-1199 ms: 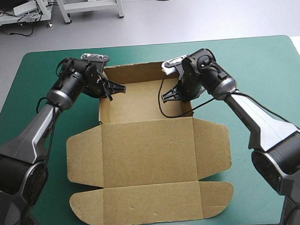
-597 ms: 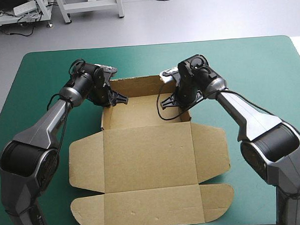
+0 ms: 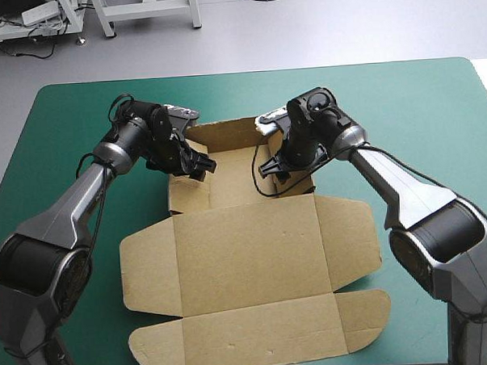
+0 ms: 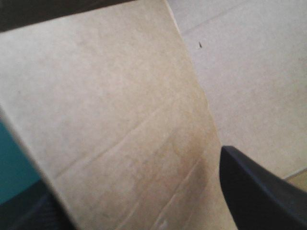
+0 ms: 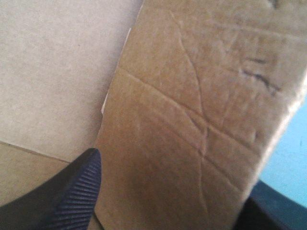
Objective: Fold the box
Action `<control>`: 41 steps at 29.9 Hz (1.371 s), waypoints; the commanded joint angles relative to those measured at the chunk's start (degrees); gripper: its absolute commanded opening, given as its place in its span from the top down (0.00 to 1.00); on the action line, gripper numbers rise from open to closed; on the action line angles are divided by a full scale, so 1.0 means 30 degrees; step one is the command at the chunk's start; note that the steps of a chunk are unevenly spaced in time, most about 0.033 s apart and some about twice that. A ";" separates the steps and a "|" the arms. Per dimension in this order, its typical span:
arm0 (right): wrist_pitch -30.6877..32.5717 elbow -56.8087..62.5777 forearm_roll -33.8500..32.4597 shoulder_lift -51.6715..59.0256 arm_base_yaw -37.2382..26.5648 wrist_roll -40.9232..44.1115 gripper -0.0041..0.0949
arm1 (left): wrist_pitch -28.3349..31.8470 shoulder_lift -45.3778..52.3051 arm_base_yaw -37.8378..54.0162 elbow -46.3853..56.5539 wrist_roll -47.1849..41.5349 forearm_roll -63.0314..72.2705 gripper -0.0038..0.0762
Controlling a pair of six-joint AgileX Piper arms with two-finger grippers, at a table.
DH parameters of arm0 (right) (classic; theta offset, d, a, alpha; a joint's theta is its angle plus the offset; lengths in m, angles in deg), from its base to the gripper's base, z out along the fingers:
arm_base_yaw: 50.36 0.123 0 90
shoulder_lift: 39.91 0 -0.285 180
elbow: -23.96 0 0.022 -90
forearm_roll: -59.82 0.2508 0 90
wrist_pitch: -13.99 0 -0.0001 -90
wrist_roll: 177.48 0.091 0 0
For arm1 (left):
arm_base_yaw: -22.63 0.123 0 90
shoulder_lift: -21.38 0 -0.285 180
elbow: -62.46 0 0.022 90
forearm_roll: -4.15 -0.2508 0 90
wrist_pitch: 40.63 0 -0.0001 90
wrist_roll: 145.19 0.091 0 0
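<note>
The brown box (image 3: 247,255) lies mid-table as an open tray, its lid and flaps flat toward the near edge. Its back wall (image 3: 225,133) and both side walls stand up. My left gripper (image 3: 201,164) is at the left side wall (image 4: 120,120), open, one black finger (image 4: 254,191) inside the tray and the other outside. My right gripper (image 3: 271,167) is at the right side wall (image 5: 201,120), open too, with one finger (image 5: 72,196) over the tray floor and the other beyond the wall. Neither pair pinches the board.
The teal-green cover (image 3: 48,159) shows wide on both sides of the box and beyond its back wall. The lid's rounded flaps (image 3: 362,315) reach close to the table's near edge.
Both grippers were shut on the side walls earlier and now stand open astride them. The arms drew inward, and the box slid a little toward the near right and turned slightly.
</note>
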 commanded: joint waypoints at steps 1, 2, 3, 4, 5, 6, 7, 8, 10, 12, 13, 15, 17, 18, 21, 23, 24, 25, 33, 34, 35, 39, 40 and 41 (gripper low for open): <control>0.0125 -0.1453 -0.0517 0.1378 0.0032 -0.0283 0.34 | 0.0581 0.1397 -0.0204 -0.0566 -0.0003 0.0472 0.27; 0.0125 -0.1719 -0.0708 0.1429 0.0032 -0.0283 0.34 | 0.0688 0.1496 -0.0204 -0.0566 -0.0003 0.0289 0.27; 0.0125 -0.2045 -0.0789 0.1526 0.0032 -0.0283 0.34 | 0.0796 0.1550 -0.0204 -0.0566 -0.0003 0.0179 0.27; 0.0125 -0.2366 -0.0789 0.1609 0.0032 -0.0283 0.34 | 0.0877 0.1683 -0.0204 -0.0566 -0.0003 0.0097 0.27; 0.0125 -0.2626 -0.0789 0.1680 0.0032 -0.0283 0.34 | 0.1004 0.1773 -0.0204 -0.0566 -0.0003 -0.0053 0.27; 0.0125 -0.2990 -0.0789 0.1765 0.0032 -0.0283 0.34 | 0.1041 0.1858 -0.0204 -0.0566 0.0035 -0.0282 0.27; 0.0125 -0.3171 -0.0789 0.1781 0.0032 -0.0283 0.34 | 0.1041 0.1901 -0.0204 -0.0566 0.0088 -0.0476 0.27; 0.0125 -0.3292 -0.0789 0.1797 0.0032 -0.0283 0.34 | 0.0951 0.1943 -0.0204 -0.0566 0.0088 -0.0643 0.27; 0.0125 -0.3422 -0.0789 0.1829 0.0032 -0.0231 0.34 | 0.0777 0.1944 -0.0204 -0.0566 0.0052 -0.1062 0.27; 0.0125 -0.3458 -0.0789 0.1829 0.0032 -0.0205 0.34 | 0.0774 0.1944 -0.0204 -0.0566 0.0052 -0.1165 0.27; 0.0125 -0.3458 -0.0789 0.1829 0.0032 -0.0205 0.34 | 0.0774 0.1944 -0.0204 -0.0566 0.0052 -0.1250 0.27; 0.0125 -0.3458 -0.0789 0.1829 0.0032 -0.0205 0.34 | 0.0889 0.1944 -0.0204 -0.0566 0.0052 -0.1269 0.27; 0.0125 -0.3458 -0.0989 0.1829 0.0032 -0.0205 0.34 | 0.1061 0.1944 -0.0170 -0.0566 -0.0101 -0.1269 0.27; 0.0125 -0.3458 -0.1276 0.1873 0.0032 -0.0205 0.34 | 0.1157 0.2033 -0.0170 -0.0566 -0.0238 -0.1314 0.27; 0.0125 -0.3492 -0.1549 0.2147 0.0032 -0.0205 0.34 | 0.2052 0.2465 -0.0170 -0.0566 -0.0270 -0.1463 0.27; -0.0011 -0.3467 -0.1741 0.2349 0.0032 -0.0205 0.34 | 0.2733 0.2824 -0.0170 -0.0566 -0.0281 -0.1916 0.27; -0.0049 -0.3508 -0.1877 0.2448 0.0032 -0.0205 0.34 | 0.2807 0.2947 -0.0170 -0.0566 -0.0281 -0.2100 0.27; -0.0049 -0.3552 -0.1915 0.2486 0.0032 -0.0205 0.34 | 0.2807 0.3051 -0.0170 -0.0566 -0.0281 -0.2193 0.27; 0.0027 -0.3629 -0.1541 0.3653 0.0032 -0.0319 0.34 | 0.4181 0.5550 -0.0214 -0.0566 0.0841 0.0014 0.28; 0.0127 -0.3593 -0.1541 0.3925 0.0032 -0.0424 0.34 | 0.4181 0.6096 -0.0214 -0.0520 0.1246 0.0546 0.28; 0.0127 -0.3494 -0.1541 0.4167 0.0032 -0.0462 0.34 | 0.4239 0.6718 -0.0214 -0.0300 0.1608 0.1087 0.28; -0.0359 -0.2363 -0.1056 0.5833 0.0032 -0.0665 0.34 | 0.5785 0.9694 -0.0214 0.2075 0.3763 0.3318 0.33; -0.0640 -0.1841 -0.0896 0.6332 0.0032 -0.0665 0.34 | 0.6592 1.0651 -0.0214 0.3121 0.4217 0.3819 0.36; -0.1009 -0.1235 -0.0746 0.6869 0.0032 -0.0665 0.34 | 0.7510 1.1652 -0.0214 0.4275 0.4665 0.4268 0.38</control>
